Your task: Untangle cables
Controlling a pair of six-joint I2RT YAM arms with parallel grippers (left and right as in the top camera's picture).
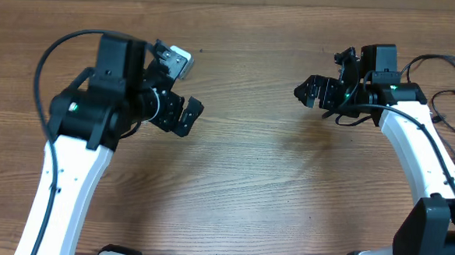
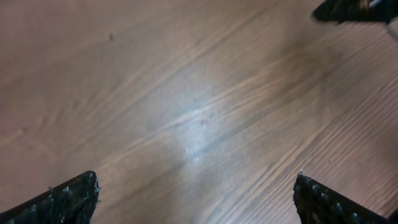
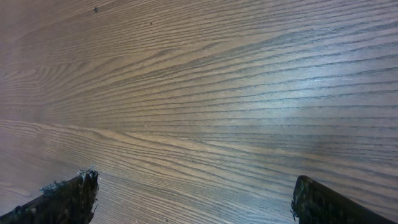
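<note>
– At the right edge of the brown wood-grain table, what is registered?

– The thin black flexible cables. They lie as loose strands behind the right arm and run out of the overhead view. Several strands show, but the exact count cannot be fixed.

– Position relative to the end effectors?

– Well apart from the black two-finger left gripper. The black two-finger right gripper is nearer, but it points toward the table centre, away from the cables.

– State of the left gripper?

– Released. In the left wrist view its black fingertips sit at the two lower corners, wide apart, with bare wood between them.

– State of the right gripper?

– Released likewise. In the right wrist view its fingertips stand wide apart over wood grain, grasping nothing.

– Open room?

– A broad stretch of wood lies between the two grippers and runs down toward the near edge, where the arm bases stand. The far edge of the table crosses the top of the overhead view, well beyond both grippers.

– Counts?

– Two white-and-black robot arms, two grippers, and four fingertips across the wrist views.
</note>
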